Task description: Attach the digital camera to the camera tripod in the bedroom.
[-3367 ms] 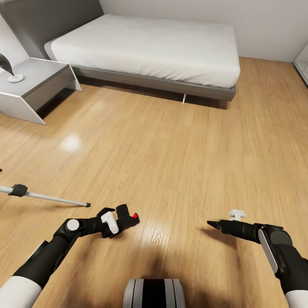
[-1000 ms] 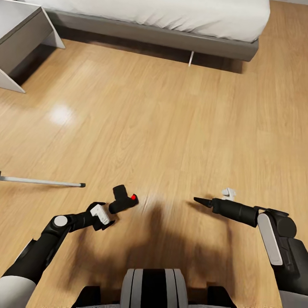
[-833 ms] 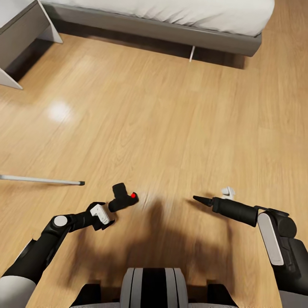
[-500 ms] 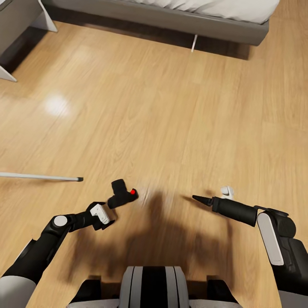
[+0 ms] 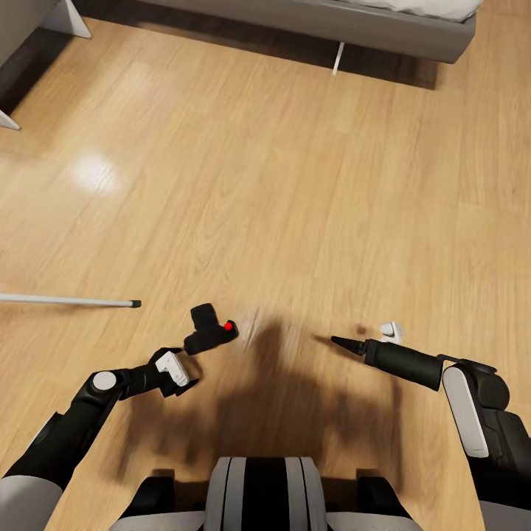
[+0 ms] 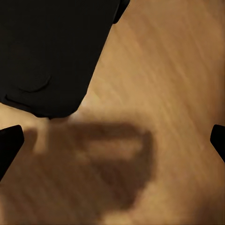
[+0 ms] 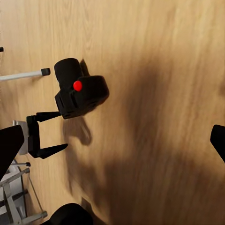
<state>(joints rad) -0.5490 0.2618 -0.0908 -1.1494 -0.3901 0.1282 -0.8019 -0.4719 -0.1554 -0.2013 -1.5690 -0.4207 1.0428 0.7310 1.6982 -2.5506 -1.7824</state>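
Fingers of the left end effector (image 5: 179,366) spread wide, holding nothing; the digital camera (image 5: 209,332) lies on the wood floor (image 5: 295,192) just beyond (close, blurred in its wrist view). Right end effector (image 5: 341,341) is empty. Camera tripod (image 5: 70,300) leg is cropped; bed (image 5: 383,22) frame edges the floor.

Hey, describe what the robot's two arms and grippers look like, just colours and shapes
Both arms are black with white upper sleeves. The left gripper has thin black fingers on a white block; the right gripper tapers to a black point, with a white clip and a grey strip on the forearm.
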